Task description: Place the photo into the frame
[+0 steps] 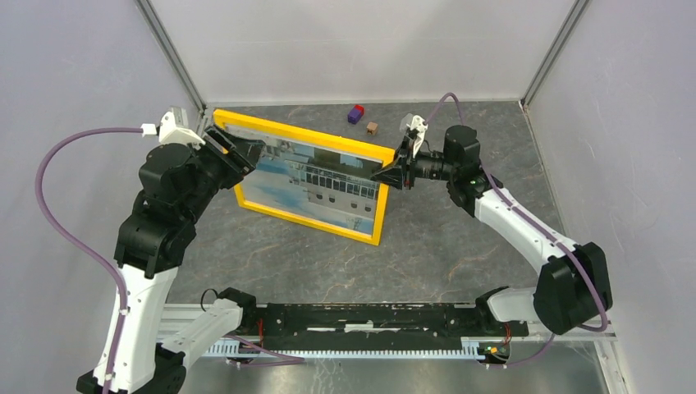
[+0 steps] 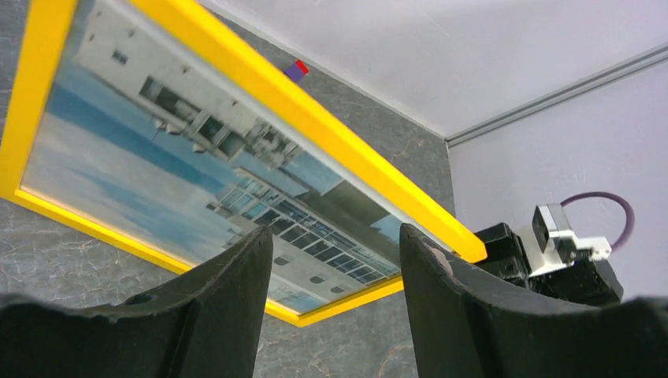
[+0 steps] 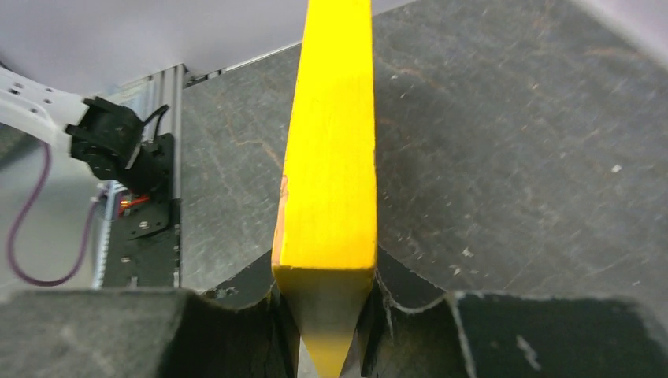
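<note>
the photo (image 1: pixel 316 185) sits inside the opening of the frame (image 1: pixel 304 135). its buildings and sky fill nearly the whole opening. the frame stands tilted over the table (image 1: pixel 427 246): the far long rail is the higher one and the near long rail is low. i cannot tell whether the near rail touches the table.

the right jaws are closed on the frame at its far right corner. in the right wrist view the yellow rail runs straight out from between the two fingers (image 3: pixel 244 287), which press against it on both sides.

the left jaws are above the photo's left part and are open. in the left wrist view the two fingers (image 2: pixel 228 303) are set well apart, and the photo and a yellow rail show in the gap beyond them. i see no contact with the frame in that view. in the top view the jaws overlap the left short rail, so i cannot tell for certain.

a purple-and-red block (image 1: pixel 355 113) and a small brown block (image 1: pixel 373 128) lie on the table beyond the far rail, apart from the frame.
</note>
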